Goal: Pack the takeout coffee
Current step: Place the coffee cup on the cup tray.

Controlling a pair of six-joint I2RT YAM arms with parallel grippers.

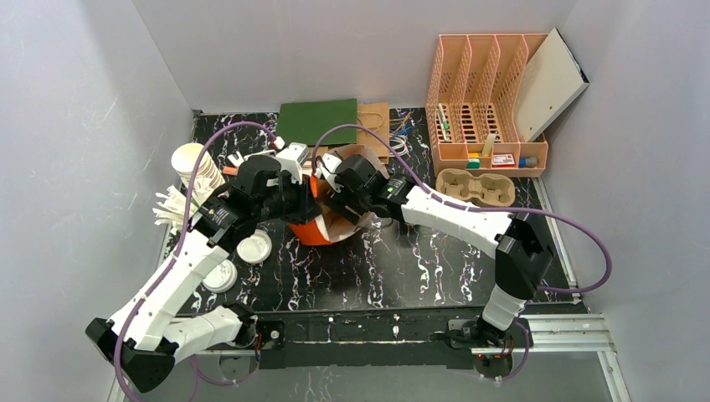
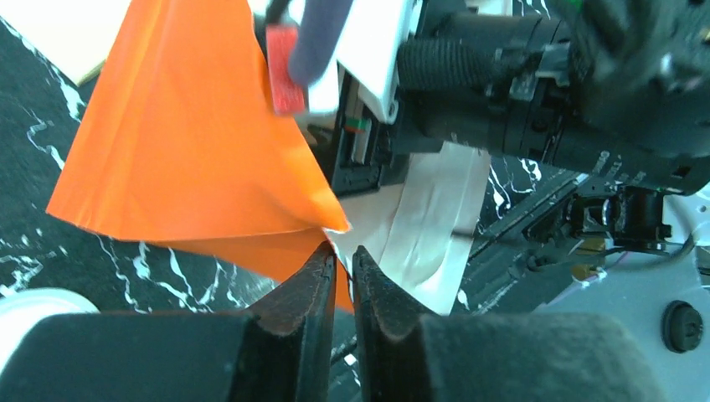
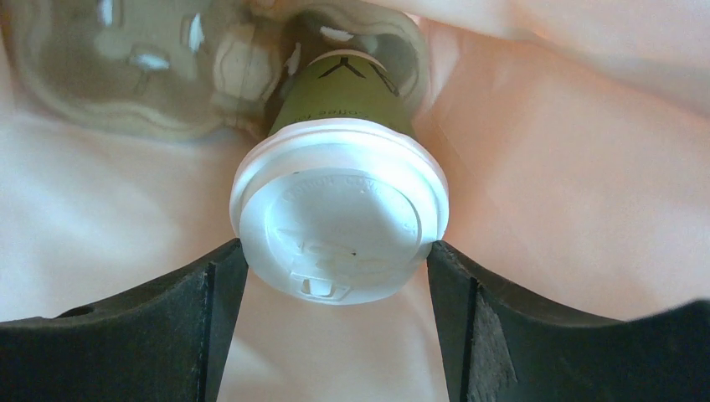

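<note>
The takeout coffee (image 3: 347, 92) is a dark green paper cup, but its round lid (image 3: 339, 209) is white, not black. It stands in a pocket of a cardboard carrier (image 3: 142, 75) inside the orange bag (image 1: 314, 230), whose lining is pale. My right gripper (image 3: 335, 260) reaches into the bag, a fingertip against each side of the lid. My left gripper (image 2: 343, 255) is shut on the bag's rim (image 2: 335, 226) and holds it up. In the top view both grippers, left (image 1: 295, 205) and right (image 1: 339, 201), meet over the bag; the cup is hidden there.
A stack of white paper cups (image 1: 194, 167) and white cutlery (image 1: 172, 209) lie at the left, with two white lids (image 1: 254, 248) near the left arm. A second cardboard carrier (image 1: 477, 188), an orange organiser rack (image 1: 486, 109), a green board (image 1: 318, 120) and a brown bag (image 1: 374, 121) stand behind.
</note>
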